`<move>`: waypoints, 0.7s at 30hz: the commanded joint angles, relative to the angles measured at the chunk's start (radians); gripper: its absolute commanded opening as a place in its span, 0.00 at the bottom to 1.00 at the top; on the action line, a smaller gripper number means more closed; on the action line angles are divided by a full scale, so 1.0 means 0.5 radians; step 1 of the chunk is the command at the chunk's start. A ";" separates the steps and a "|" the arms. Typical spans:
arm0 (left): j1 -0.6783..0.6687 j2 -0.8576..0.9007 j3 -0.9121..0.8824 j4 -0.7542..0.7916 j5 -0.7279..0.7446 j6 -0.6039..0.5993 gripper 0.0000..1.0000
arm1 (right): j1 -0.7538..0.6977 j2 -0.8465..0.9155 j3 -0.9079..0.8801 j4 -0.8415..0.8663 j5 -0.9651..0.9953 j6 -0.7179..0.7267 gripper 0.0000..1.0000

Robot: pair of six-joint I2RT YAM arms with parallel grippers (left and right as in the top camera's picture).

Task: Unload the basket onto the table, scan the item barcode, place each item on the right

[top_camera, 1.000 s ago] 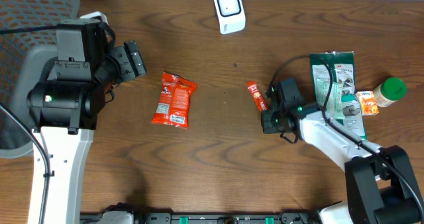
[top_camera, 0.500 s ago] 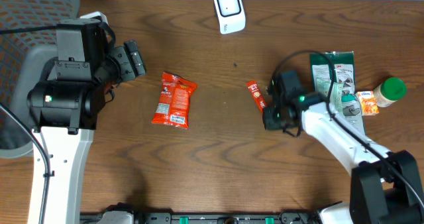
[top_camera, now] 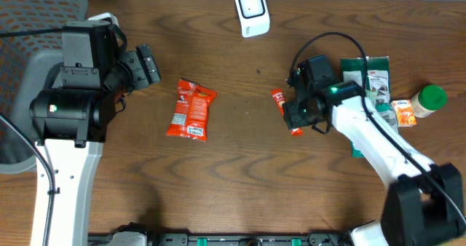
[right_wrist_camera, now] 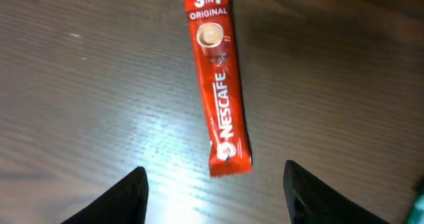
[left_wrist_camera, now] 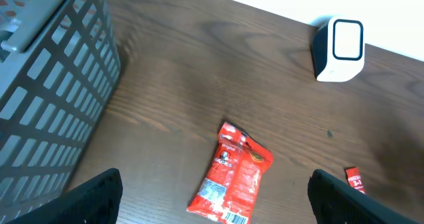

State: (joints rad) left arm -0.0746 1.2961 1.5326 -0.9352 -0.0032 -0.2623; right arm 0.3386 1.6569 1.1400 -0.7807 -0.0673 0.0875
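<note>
Hovering low over the dark brown wooden table (top_camera: 233, 188), the right gripper (right_wrist_camera: 215, 184) has its two black fingers (right_wrist_camera: 126, 197) spread apart and grasps nothing. The slim red Nescafé 3-in-1 coffee sachet (right_wrist_camera: 217, 85) lies flat on the wood, printed side up. Its near end sits between the fingertips without touching either one. In the overhead view the sachet is partly hidden under the right arm's wrist, showing at both ends.

The white box-shaped barcode scanner (top_camera: 251, 12) stands at the far edge of the table, well apart from the sachet.

The left gripper (left_wrist_camera: 213, 191) is released too, its jaws wide and empty. It hangs at the left side beside the grey plastic mesh basket (left_wrist_camera: 46, 85). A red crinkled snack packet (top_camera: 191, 109) lies flat between the two arms.

To the right of the right arm rest a green foil pouch (top_camera: 375, 86), a small orange-and-white box (top_camera: 403, 113) and a pale bottle with a green cap (top_camera: 426, 100).
</note>
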 commanded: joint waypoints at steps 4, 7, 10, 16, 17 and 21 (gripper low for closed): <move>0.007 0.004 0.010 0.000 -0.018 -0.003 0.90 | -0.019 0.298 0.016 0.149 0.021 -0.104 0.48; 0.007 0.004 0.010 0.000 -0.018 -0.003 0.90 | -0.020 0.380 0.016 0.202 0.023 -0.104 0.45; 0.007 0.004 0.010 0.000 -0.018 -0.003 0.90 | -0.019 0.447 0.016 0.266 0.031 -0.105 0.45; 0.007 0.004 0.010 0.000 -0.018 -0.003 0.90 | -0.019 0.490 0.016 0.298 0.050 -0.104 0.24; 0.007 0.004 0.010 0.000 -0.018 -0.003 0.90 | -0.020 0.489 0.017 0.295 0.050 -0.104 0.22; 0.007 0.004 0.010 0.000 -0.018 -0.003 0.90 | -0.020 0.460 0.037 0.233 0.050 -0.103 0.23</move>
State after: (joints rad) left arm -0.0746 1.2961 1.5326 -0.9352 -0.0032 -0.2623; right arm 0.3386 1.8915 1.1404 -0.6476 -0.0486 0.0402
